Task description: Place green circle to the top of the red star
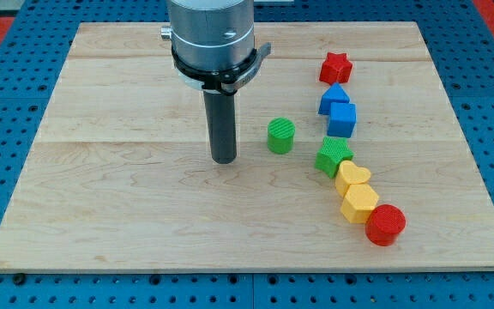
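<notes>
The board (127,197) is pale wood with faint lengthwise grain, lying on a blue pegboard (7,283) dotted with dark holes. The circle (281,136) is green, the star (335,67) red. Two blocks (338,110) are blue, another block (334,155) green, two pieces (356,190) yellow, a cylinder (386,224) red. My tip (224,160) is dark grey-black.

The arm's housing (211,39) is cut off by the view's top edge. Part of the surface's (127,215) far edge is hidden behind it. The two blue blocks' (338,109) shapes can be made out.
</notes>
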